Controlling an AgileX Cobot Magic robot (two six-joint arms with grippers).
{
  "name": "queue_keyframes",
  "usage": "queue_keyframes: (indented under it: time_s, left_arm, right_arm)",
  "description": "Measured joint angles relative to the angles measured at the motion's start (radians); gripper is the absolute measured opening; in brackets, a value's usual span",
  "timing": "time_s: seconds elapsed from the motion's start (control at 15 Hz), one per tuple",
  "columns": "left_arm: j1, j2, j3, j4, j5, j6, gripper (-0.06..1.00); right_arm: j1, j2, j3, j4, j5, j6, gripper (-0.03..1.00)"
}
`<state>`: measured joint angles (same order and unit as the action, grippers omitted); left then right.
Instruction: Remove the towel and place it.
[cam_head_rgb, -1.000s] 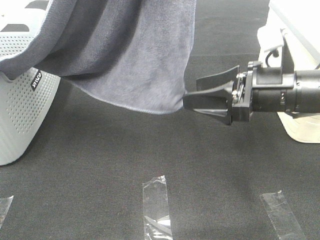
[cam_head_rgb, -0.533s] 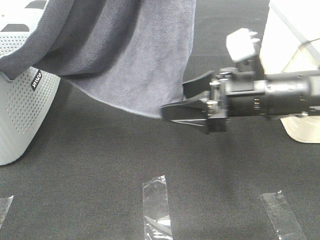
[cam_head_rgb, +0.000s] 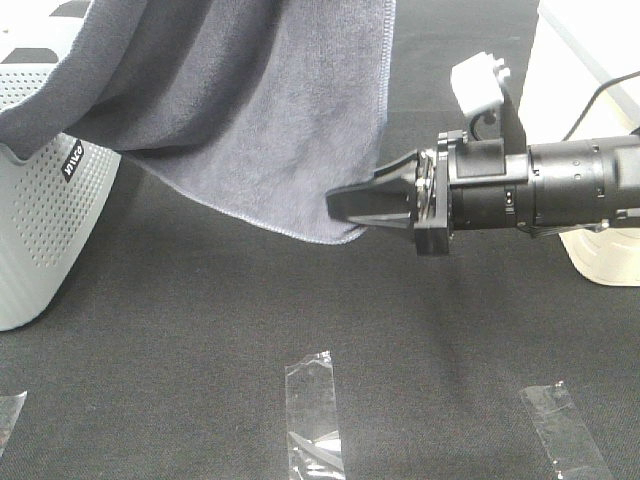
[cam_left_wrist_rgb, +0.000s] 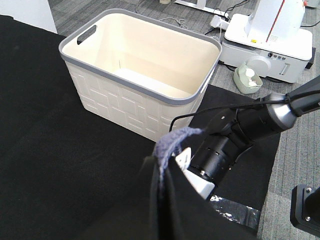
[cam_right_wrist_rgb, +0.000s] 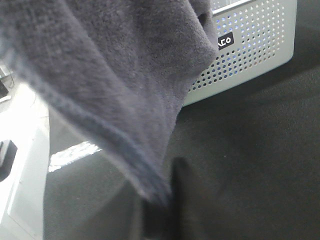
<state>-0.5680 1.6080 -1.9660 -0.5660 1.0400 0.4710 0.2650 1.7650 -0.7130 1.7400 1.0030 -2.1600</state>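
Note:
The grey-lavender towel (cam_head_rgb: 260, 110) hangs from the upper left in front of a white perforated basket (cam_head_rgb: 40, 220). My right gripper (cam_head_rgb: 338, 208) reaches in from the right, its jaws closed on the towel's lower corner well above the black table. In the right wrist view the towel (cam_right_wrist_rgb: 115, 75) fills the upper left and its stitched edge runs down between the dark fingers (cam_right_wrist_rgb: 182, 200). In the left wrist view my left gripper (cam_left_wrist_rgb: 161, 172) is shut on a bunched bit of towel (cam_left_wrist_rgb: 175, 140), with the right arm (cam_left_wrist_rgb: 235, 135) beyond it. The left gripper does not show in the exterior high view.
A cream basket with a grey rim (cam_left_wrist_rgb: 95, 70) stands on the black table past the left gripper. Strips of clear tape (cam_head_rgb: 315, 400) (cam_head_rgb: 560, 425) lie on the table's near side. A white machine base (cam_head_rgb: 600, 255) sits at the right edge.
My right gripper moved left to the towel's lower corner and rolled, and its wide-open jaws closed on that corner. The towel's hanging edge shifted slightly.

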Motion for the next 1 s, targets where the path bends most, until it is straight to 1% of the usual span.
queue_keyframes:
  time_s: [0.07,0.13,0.2,0.27,0.33,0.4,0.47,0.53,0.6,0.67,0.73,0.8,0.87,0.93,1.0]
  left_arm:
    - [0.0,0.0,0.0,0.0,0.0,0.0,0.0]
    - [0.0,0.0,0.0,0.0,0.0,0.0,0.0]
    - [0.0,0.0,0.0,0.003,0.0,0.0,0.0]
    - [0.0,0.0,0.0,0.025,-0.004,-0.004,0.0]
    - [0.0,0.0,0.0,0.07,-0.017,-0.026,0.0]
    - [0.0,0.0,0.0,0.129,-0.036,-0.071,0.0]
    - [-0.001,0.001,0.0,0.279,-0.057,-0.173,0.0]
    - [-0.001,0.005,0.0,0.384,-0.064,-0.271,0.0]
    - [-0.001,0.017,0.0,0.498,-0.065,-0.352,0.0]
    - [-0.001,0.035,0.0,0.589,-0.052,-0.42,0.0]
    - [-0.001,0.062,0.0,0.662,-0.02,-0.471,0.0]
    - [-0.001,0.099,0.0,0.72,0.027,-0.504,0.0]
    - [0.0,0.144,0.0,0.751,0.077,-0.518,0.0]
    - [0.006,0.182,0.0,0.767,0.121,-0.525,0.0]
    - [0.017,0.231,0.0,0.769,0.148,-0.527,0.0]
  right_arm:
    - [0.0,0.0,0.0,0.0,0.0,0.0,0.11]
    - [0.0,-0.012,0.0,0.0,-0.005,0.05,0.0]
    - [0.0,-0.031,0.0,0.0,-0.019,0.11,0.0]
    - [0.0,-0.055,0.0,0.0,-0.042,0.184,0.0]
    - [0.0,-0.08,-0.001,-0.004,-0.075,0.28,0.0]
    - [0.0,-0.107,-0.018,-0.045,-0.114,0.392,0.0]
    - [0.0,-0.145,-0.055,-0.183,-0.147,0.57,0.0]
    - [0.0,-0.164,-0.087,-0.299,-0.153,0.726,0.0]
    - [0.0,-0.179,-0.131,-0.437,-0.152,0.896,0.0]
    - [0.0,-0.194,-0.173,-0.572,-0.156,1.059,0.0]
    - [0.001,-0.202,-0.222,-0.693,-0.172,1.231,0.0]
    - [0.001,-0.206,-0.272,-0.828,-0.195,1.409,0.0]
    - [0.001,-0.207,-0.317,-0.958,-0.213,1.544,0.0]
    - [0.001,-0.207,-0.363,-1.107,-0.229,1.679,0.0]
    - [0.001,-0.207,-0.413,-1.244,-0.239,1.791,0.0]
